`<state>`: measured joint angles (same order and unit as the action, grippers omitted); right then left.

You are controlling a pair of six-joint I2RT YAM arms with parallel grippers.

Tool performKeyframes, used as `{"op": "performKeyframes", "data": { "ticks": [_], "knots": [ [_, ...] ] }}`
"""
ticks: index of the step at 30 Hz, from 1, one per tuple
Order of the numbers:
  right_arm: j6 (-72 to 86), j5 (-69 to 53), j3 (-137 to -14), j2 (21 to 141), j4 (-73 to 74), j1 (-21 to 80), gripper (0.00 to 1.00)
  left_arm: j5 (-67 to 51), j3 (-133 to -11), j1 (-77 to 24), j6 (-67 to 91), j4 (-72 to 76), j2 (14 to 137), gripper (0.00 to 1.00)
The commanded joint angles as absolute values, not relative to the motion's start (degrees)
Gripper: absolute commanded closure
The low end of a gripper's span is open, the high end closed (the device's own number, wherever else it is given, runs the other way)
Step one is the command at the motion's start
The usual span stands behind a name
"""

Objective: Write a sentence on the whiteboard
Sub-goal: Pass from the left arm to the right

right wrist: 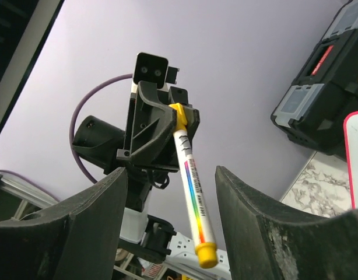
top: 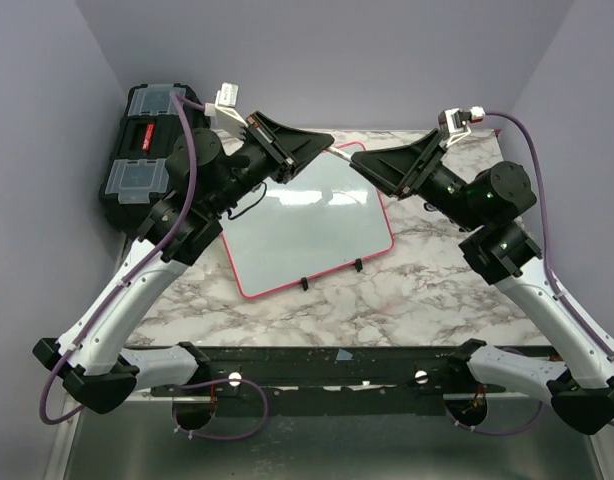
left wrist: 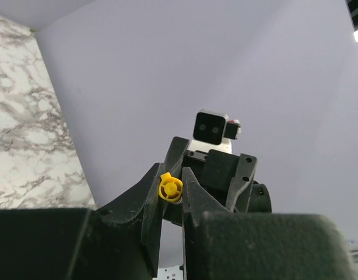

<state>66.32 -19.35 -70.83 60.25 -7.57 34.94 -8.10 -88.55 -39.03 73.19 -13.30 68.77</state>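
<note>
Left pincer (left wrist: 172, 175) (held aloft) clamps marker (right wrist: 193, 192).

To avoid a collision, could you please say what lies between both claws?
A marker, held by the left claw, seen best in the right wrist view.

Whiteboard (top: 312, 225) flat on the marble table (top: 437, 290), left of centre.
Glossy white in a thin pink-red frame with rounded corners, it lies skewed, its right side farther back; two small black clips (top: 305, 284) sit on its near edge.
</note>
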Motion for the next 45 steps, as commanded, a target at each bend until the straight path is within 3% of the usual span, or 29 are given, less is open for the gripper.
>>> {"op": "performKeyframes", "data": {
  "ticks": [1, 28, 45],
  "knots": [
    [68.22, -20.82, -70.56, 61.25, -10.67, 35.32, 0.37, -5.15, -86.92, -39.59, 73.83, -6.89, 66.74, 1.00],
    [67.52, -21.50, -73.19, 64.19, -11.08, 35.33, 0.55, -9.86, -86.35, -39.77, 68.32, -8.13, 68.54, 1.00],
    [67.41, -22.32, -73.94, 64.68, -10.80, 35.35, 0.72, -9.67, -84.86, -39.78, 66.97, -8.49, 68.53, 1.00]
  ]
}}
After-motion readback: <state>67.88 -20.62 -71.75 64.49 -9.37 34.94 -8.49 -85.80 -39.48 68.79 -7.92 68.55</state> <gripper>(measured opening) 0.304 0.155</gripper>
